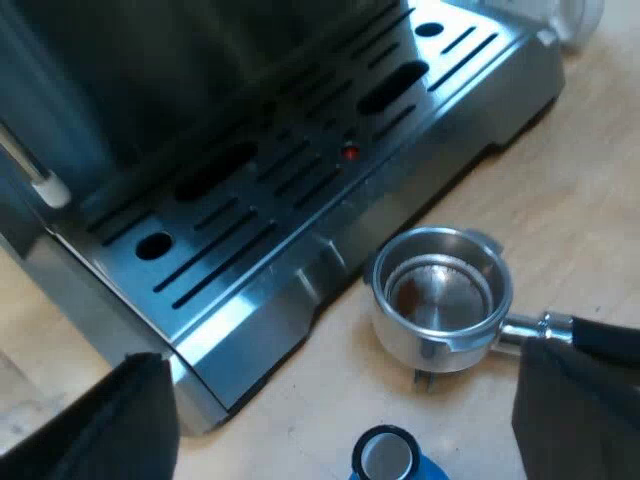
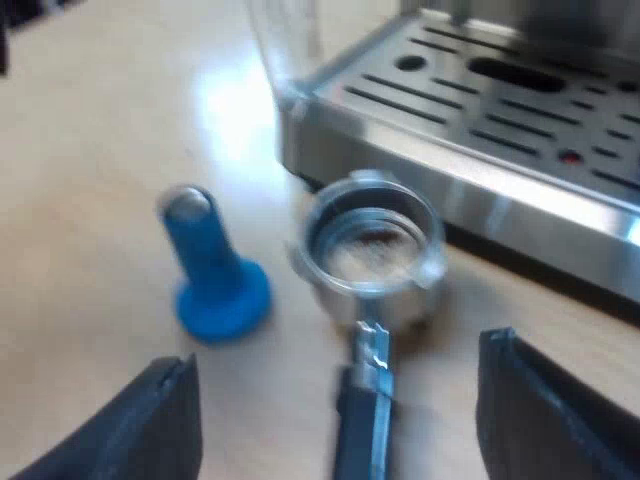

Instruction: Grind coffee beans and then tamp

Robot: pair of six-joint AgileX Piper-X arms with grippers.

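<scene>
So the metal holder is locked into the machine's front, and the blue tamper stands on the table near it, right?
Not locked: the right wrist view shows the metal holder lying loose on the table, beside the espresso machine. The blue tamper does stand on the table near it.

Pale wooden table is sitting under everything, and a clear glass is standing upright on it, glare bouncing off the wood beside it.

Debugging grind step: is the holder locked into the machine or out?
Out. The holder sits on the table by the machine's drip tray, basket facing up, near the blue tamper.
</scene>
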